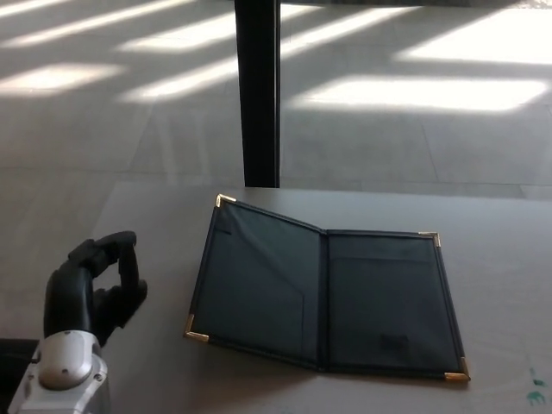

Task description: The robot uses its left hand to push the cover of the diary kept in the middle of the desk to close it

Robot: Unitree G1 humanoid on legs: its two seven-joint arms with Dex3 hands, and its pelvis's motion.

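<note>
The dark diary [379,297] lies open in the middle of the grey desk [500,224], with brass corners. Its right half rests flat. Its left cover [254,285] is tilted a little up off the desk, with a shadow under its near edge. My left hand [97,285] hovers at the desk's left edge, clear of the cover by roughly a hand's width. Its black fingers [108,246] are curled but apart and hold nothing. My right hand does not show.
A black post [257,95] stands just behind the desk's far edge, in line with the diary's left cover. Beyond it is grey floor with bright sun patches. A small green mark [535,392] sits at the desk's near right.
</note>
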